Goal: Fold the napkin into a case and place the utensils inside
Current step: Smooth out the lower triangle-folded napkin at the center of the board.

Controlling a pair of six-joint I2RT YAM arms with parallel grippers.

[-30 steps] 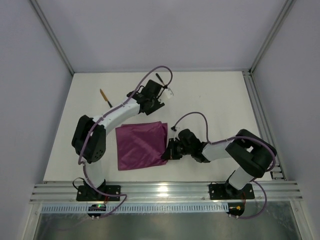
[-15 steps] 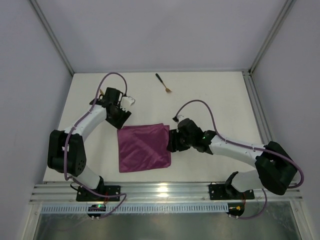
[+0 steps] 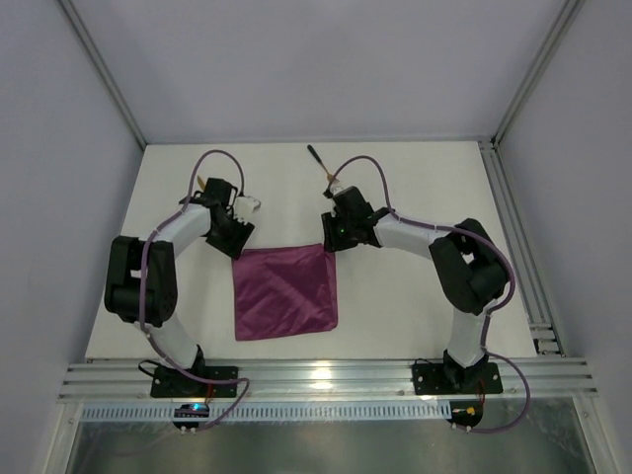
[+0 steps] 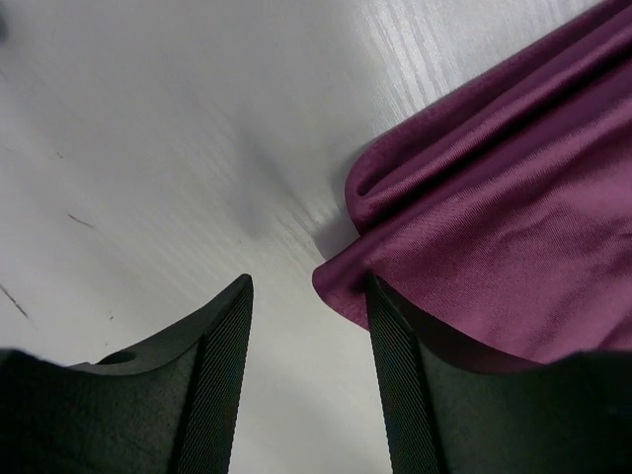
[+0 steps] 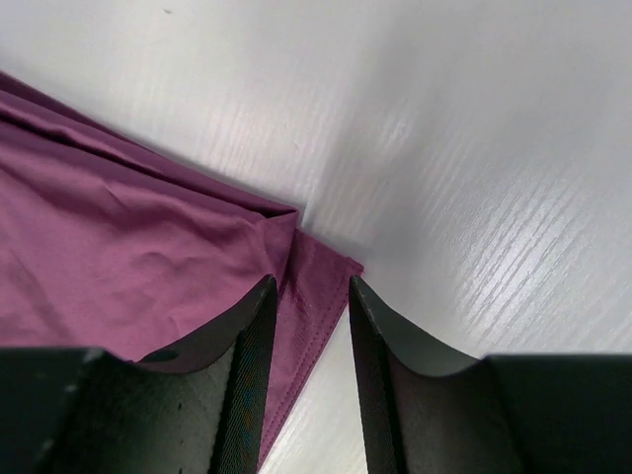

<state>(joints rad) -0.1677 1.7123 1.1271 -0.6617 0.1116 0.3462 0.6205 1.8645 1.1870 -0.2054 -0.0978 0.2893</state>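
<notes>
Left pincer [image 4: 308, 286] is sitting spread over the far-left corner of the napkin [image 3: 284, 291], right pincer [image 5: 311, 283] spread over the far-right one. Napkin is lying flat on the desk [image 3: 415, 296]. Both should be closing low together, catching every layer before folding.

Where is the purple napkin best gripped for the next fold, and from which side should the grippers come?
Probably its two far corners, from above at the far edge. The napkin lies flat, so only its edges offer purchase. One layered corner sits between the fingers of the open right gripper; the open left gripper has the other between its fingers.
</notes>
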